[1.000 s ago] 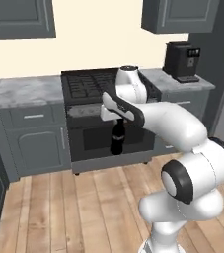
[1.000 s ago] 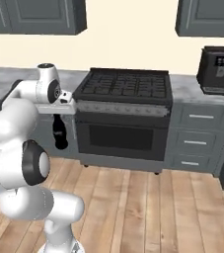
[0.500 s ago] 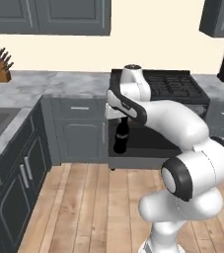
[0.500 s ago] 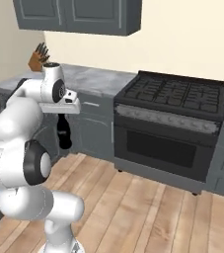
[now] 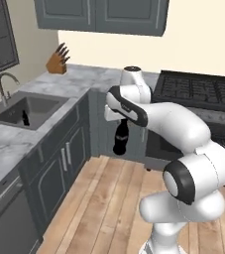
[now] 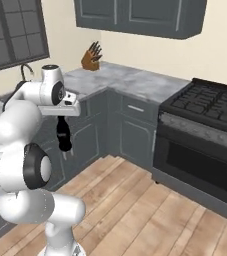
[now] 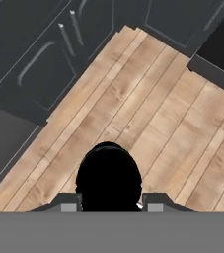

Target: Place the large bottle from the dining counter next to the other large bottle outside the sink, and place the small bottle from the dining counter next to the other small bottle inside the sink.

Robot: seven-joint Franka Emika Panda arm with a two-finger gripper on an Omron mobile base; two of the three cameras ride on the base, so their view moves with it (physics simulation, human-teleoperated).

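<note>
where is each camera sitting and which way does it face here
Left base view: behind the arm on its left, facing the corner counter, sink and stove; the white arm rises from lower right, its gripper holding a dark bottle.
Right base view: behind on the right, facing the stove and knife block; the arm rises from lower left.
Hand view: on the hand, looking straight down past the bottle at the wood floor.
Shared: both base views show the hanging bottle, knife block and stove.

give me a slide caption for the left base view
Robot arm carries a dark bottle in its pincer above the wood floor, near the sink holding a small bottle.
</note>
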